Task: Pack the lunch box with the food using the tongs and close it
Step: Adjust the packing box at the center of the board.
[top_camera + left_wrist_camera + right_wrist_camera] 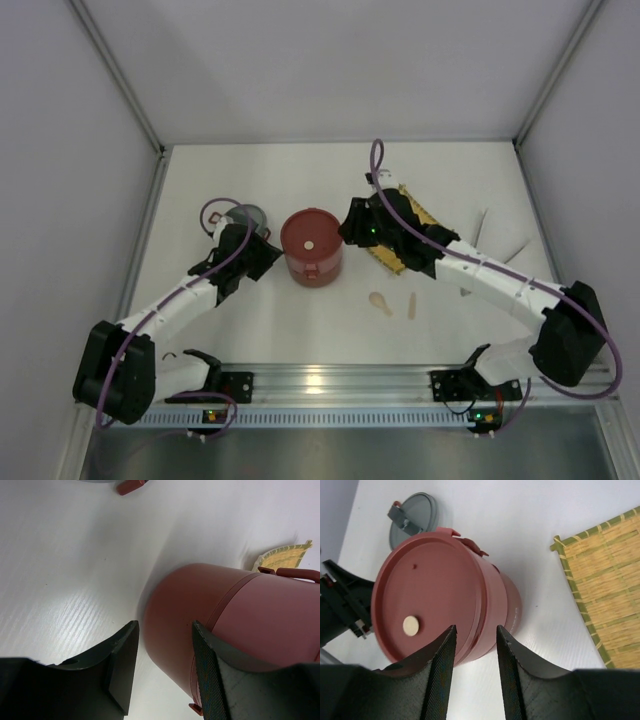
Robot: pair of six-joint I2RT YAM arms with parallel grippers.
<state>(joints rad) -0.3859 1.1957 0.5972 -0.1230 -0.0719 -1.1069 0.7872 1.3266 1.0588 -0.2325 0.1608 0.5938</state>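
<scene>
Standing closed near the middle of the white table (pixel 300 330), the lunch box (pixel 311 246) has the left gripper (pixel 268 255) and right gripper (pixel 347 228) close on either side, both with fingers apart and clamping nothing. Plain grey walls (pixel 320 60) enclose three sides, and a metal rail (pixel 330 380) lines the near edge. The mat (pixel 415 215) lies partly under the right arm, and the tongs (pixel 481 232) lie near the right wall.

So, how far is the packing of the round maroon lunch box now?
Mostly done, it seems: the round maroon lunch box stands stacked with its lid on, and no food shows on the yellow woven mat. In hand: nothing; the left gripper and right gripper flank it, open. Possibly left: a grey round piece lies apart.
</scene>
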